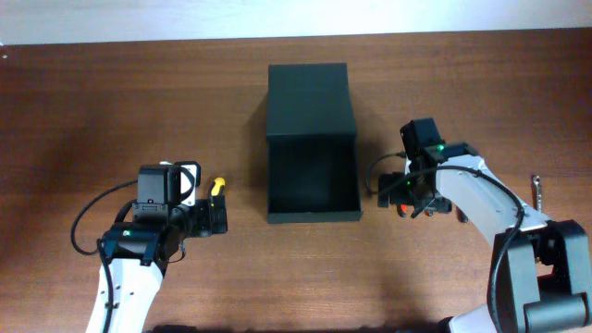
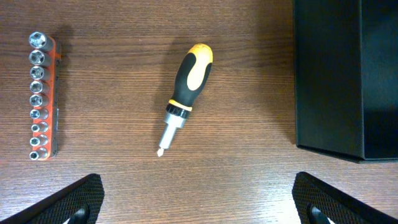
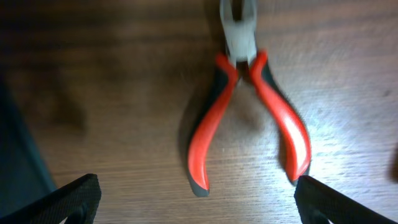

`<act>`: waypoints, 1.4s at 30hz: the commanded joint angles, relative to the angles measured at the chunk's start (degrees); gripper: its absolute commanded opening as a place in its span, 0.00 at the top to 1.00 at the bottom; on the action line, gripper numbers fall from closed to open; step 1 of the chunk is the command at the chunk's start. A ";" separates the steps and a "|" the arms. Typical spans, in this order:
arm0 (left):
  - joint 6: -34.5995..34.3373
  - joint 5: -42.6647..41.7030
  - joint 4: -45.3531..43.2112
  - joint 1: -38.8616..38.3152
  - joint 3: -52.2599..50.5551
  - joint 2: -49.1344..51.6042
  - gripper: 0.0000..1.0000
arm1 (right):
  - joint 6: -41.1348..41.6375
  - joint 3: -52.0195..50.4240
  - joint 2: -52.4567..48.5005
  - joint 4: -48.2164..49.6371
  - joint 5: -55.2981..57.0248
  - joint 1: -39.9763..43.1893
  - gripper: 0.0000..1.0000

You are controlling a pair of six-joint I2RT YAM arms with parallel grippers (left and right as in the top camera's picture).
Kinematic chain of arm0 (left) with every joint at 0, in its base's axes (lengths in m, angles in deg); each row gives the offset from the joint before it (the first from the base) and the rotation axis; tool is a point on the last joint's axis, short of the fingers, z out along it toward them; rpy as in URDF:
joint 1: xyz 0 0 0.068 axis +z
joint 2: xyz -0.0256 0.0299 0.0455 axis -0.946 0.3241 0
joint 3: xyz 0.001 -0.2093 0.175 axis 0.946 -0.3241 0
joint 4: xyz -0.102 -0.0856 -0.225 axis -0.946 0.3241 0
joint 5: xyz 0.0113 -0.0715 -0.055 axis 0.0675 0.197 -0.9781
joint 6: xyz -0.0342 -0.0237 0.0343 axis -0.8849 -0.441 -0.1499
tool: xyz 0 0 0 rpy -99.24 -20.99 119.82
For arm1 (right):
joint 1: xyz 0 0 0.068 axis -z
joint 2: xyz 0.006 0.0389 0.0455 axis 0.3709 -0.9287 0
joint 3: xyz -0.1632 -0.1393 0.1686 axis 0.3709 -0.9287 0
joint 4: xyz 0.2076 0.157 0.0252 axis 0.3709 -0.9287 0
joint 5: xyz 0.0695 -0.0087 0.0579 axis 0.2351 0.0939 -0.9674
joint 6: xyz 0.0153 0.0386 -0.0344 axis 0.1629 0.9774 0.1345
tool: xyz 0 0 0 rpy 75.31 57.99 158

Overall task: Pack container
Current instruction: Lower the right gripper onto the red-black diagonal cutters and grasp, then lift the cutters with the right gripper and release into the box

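The dark green-black container (image 1: pixel 312 217) stands open at the table's middle, its flap lid (image 1: pixel 309 100) folded back; its wall shows in the left wrist view (image 2: pixel 323 81). A yellow-and-black screwdriver (image 2: pixel 183 93) lies on the table left of the container, its tip towards my left gripper; it also shows in the overhead view (image 1: pixel 217 188). My left gripper (image 2: pixel 196 202) is open and empty, just short of the screwdriver. Red-handled pliers (image 3: pixel 249 118) lie on the table right of the container. My right gripper (image 3: pixel 196 202) is open, low over the pliers' handle ends, holding nothing.
An orange rail of several sockets (image 2: pixel 42 96) lies left of the screwdriver. A thin metal tool (image 1: pixel 536 188) lies near the table's right edge. The container's dark wall (image 3: pixel 18 155) shows at the left in the right wrist view.
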 commanded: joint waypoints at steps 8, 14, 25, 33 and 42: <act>-0.33 -0.85 0.07 -0.11 1.05 -0.09 0.01 | 1.07 -2.38 -0.52 2.58 -0.68 -0.31 0.00; -0.33 -0.85 0.33 -0.11 1.05 -0.09 0.01 | 1.09 -2.38 -0.52 4.90 -0.35 -0.31 0.00; -0.33 -0.85 0.50 -0.11 1.05 -0.09 0.01 | 1.55 -2.38 -4.96 6.47 0.96 -0.26 0.00; -0.33 -0.85 0.50 -0.11 1.05 -0.09 0.01 | 1.55 -2.38 -9.64 7.58 0.59 -0.26 0.00; -0.33 -0.83 0.50 -0.11 1.05 -0.09 0.01 | 1.53 -2.38 -9.73 7.76 0.59 -0.26 0.31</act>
